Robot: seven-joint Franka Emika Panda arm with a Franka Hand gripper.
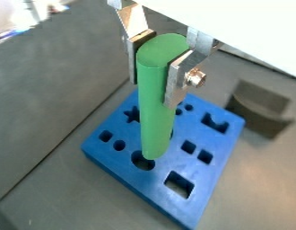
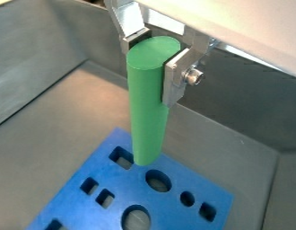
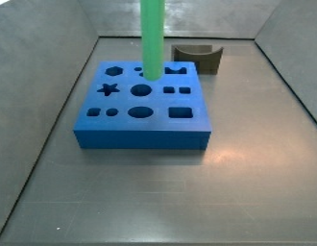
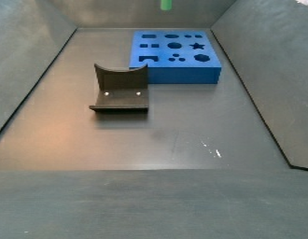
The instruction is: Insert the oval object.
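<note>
Above the blue block (image 1: 162, 160), the gripper (image 1: 161, 47) is clamped on the top of the oval object (image 1: 157, 99), its silver fingers (image 1: 134, 42) pressing the rod's sides in both wrist views. Held upright, the green rod has its lower end at a hole near the block's edge in a wrist view, though whether it has entered is unclear. On the counter (image 3: 187, 192), a dark grey curved piece (image 3: 200, 57) sits at about 2 o'clock from the block in a side view, just apart from it.

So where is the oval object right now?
The oval object hangs upright in the tool, its lower end just above the blue block.
</note>
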